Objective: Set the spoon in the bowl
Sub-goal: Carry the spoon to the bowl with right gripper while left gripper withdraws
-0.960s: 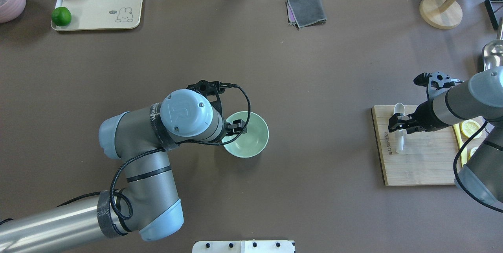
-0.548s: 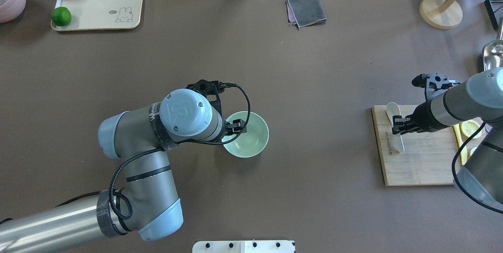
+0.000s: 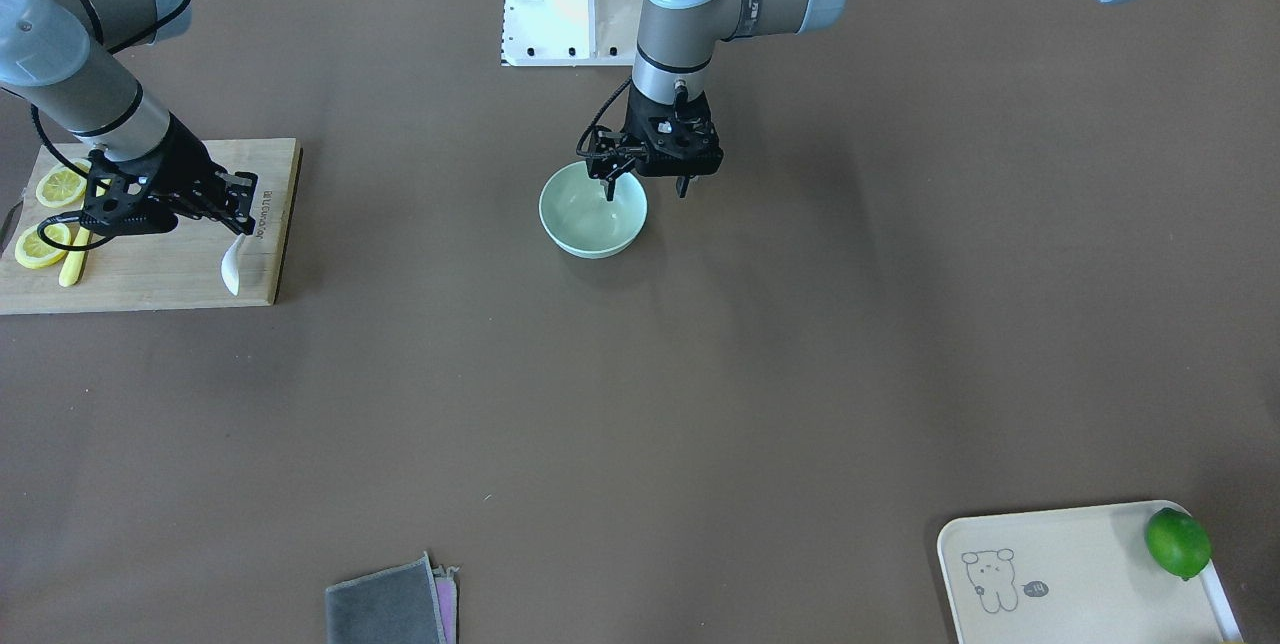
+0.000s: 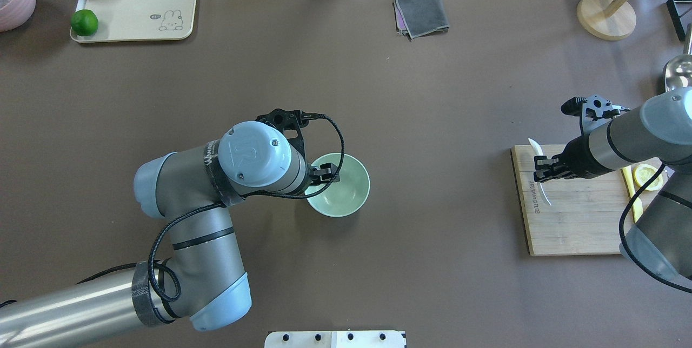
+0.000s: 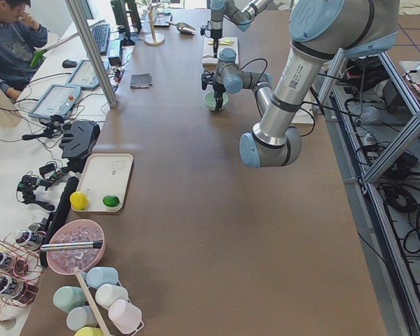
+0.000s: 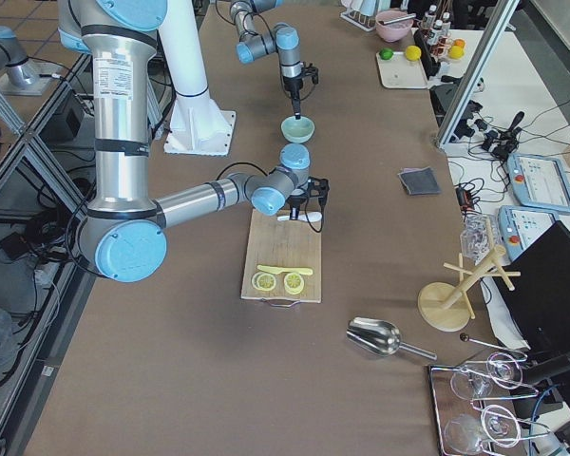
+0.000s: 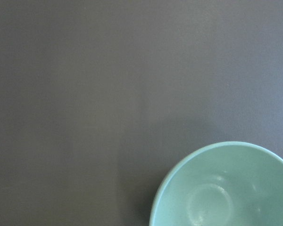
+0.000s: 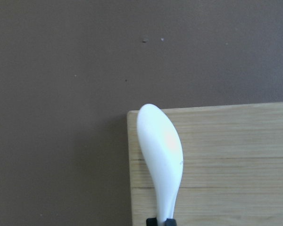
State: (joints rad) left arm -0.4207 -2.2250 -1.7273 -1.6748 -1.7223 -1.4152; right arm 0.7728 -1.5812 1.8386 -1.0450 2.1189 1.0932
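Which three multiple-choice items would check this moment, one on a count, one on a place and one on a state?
1. How many lemon slices lie on the cutting board?
A. one
B. two
C. four

2. Where does the bowl stand?
A. on the cutting board
B. on the bare table, near its middle
C. at a table corner

3. What state is the spoon in?
A. lying in the bowl
B. lying flat on the table
C. gripped in the right claw

Answers:
1 B: the front-facing view shows two slices at the board's end.
2 B: brown table shows all around the bowl, far from the board.
3 C: the right wrist view shows the handle pinched at the frame's bottom edge, with the scoop over the board's corner.
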